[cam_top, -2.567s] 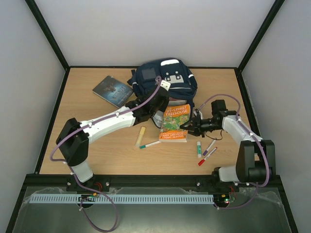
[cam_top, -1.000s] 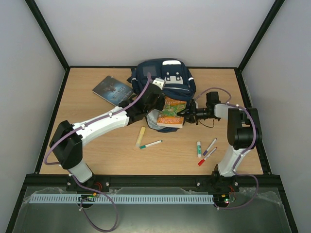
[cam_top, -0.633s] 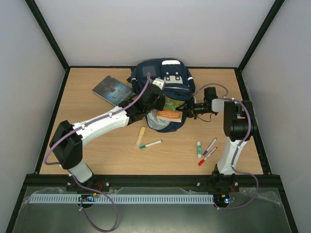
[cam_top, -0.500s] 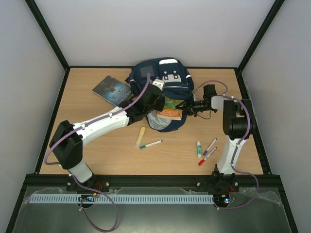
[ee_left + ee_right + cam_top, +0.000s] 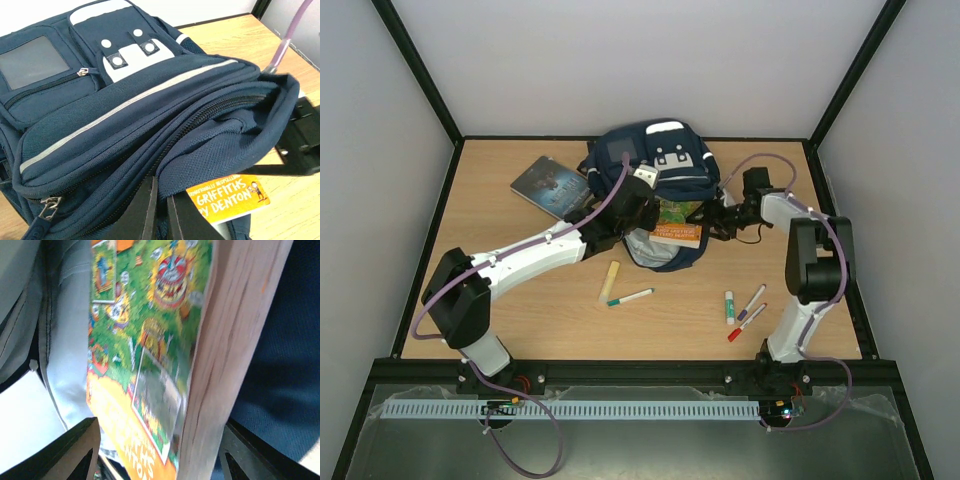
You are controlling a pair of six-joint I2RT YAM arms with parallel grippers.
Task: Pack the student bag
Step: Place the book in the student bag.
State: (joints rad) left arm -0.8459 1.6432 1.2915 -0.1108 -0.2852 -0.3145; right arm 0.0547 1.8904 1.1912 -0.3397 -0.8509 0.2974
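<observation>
student bag [image 5: 660,160] mouth pinched by left gripper [image 5: 161,202]; right gripper [image 5: 159,440] jaws apart around book [image 5: 227,196] reading "griffiths denton".

Light wood table [image 5: 540,320] w/ black rim [image 5: 640,368], plain white walls [image 5: 640,60].

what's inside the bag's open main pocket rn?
An orange book, part way in, with one end sticking out. The bag covers the rest of it, and anything deeper is hidden.
</observation>
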